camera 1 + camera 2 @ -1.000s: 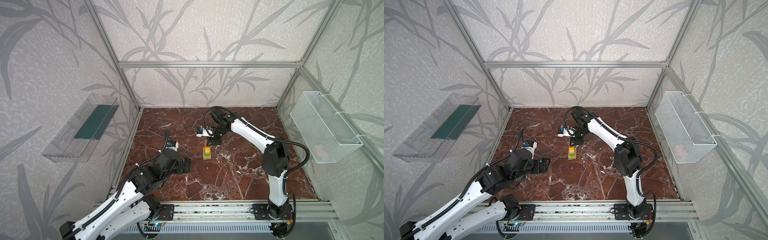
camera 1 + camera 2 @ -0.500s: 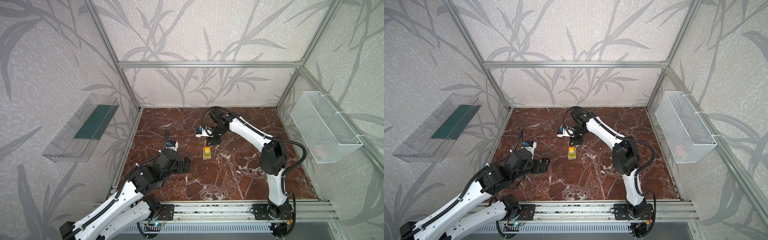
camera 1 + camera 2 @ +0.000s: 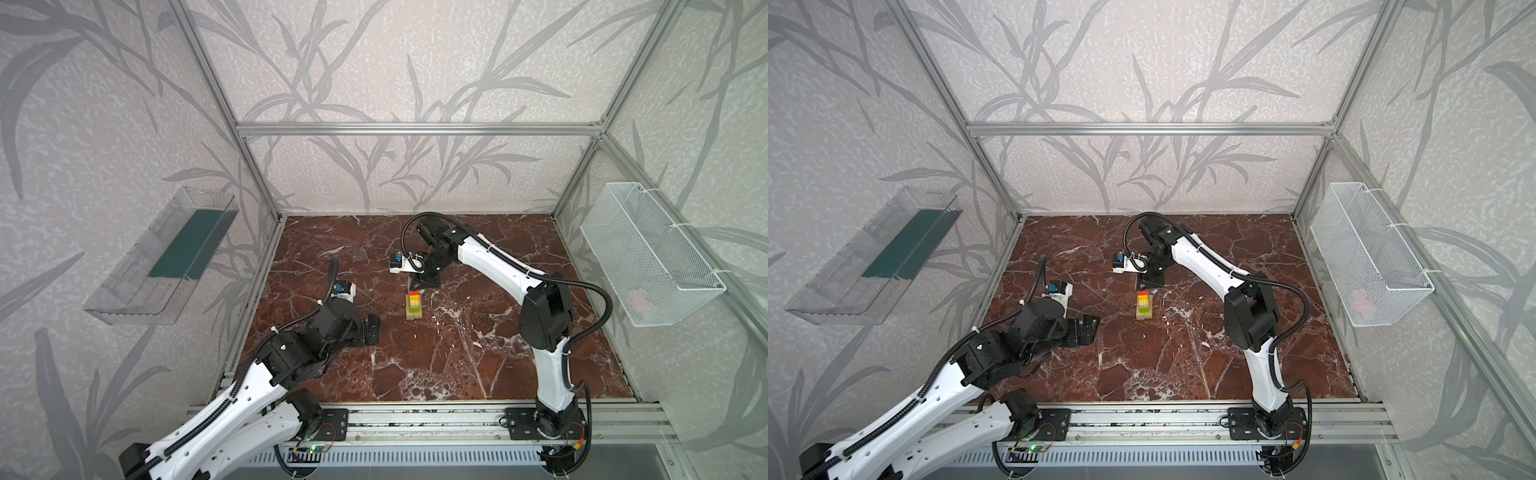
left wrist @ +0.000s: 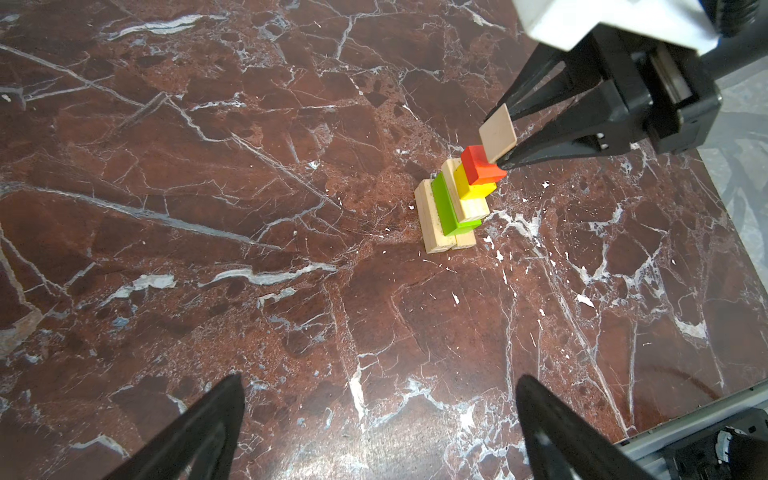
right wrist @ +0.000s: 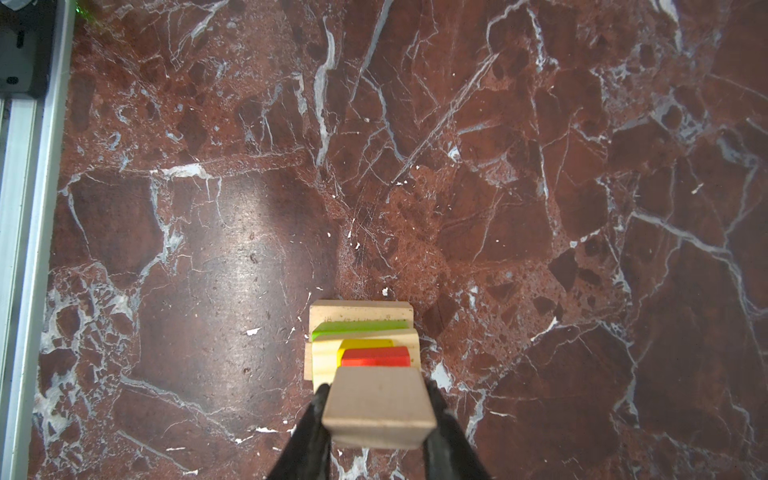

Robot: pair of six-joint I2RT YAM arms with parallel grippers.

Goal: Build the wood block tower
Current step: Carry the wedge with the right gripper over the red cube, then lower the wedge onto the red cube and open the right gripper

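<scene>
Red-brown marble tabletop, clear wall bin left, white wire basket right, leaf-patterned walls.

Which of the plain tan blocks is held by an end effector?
The tan block gripped by the right end effector, near the red cube on top; the other tan blocks lie lower in the tower.

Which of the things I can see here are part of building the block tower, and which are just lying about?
Part of the job: wood block tower; tan block gripped in the right hand.
Just there: clear wall bin; green sheet inside it; wire basket; open left hand, idle.
</scene>
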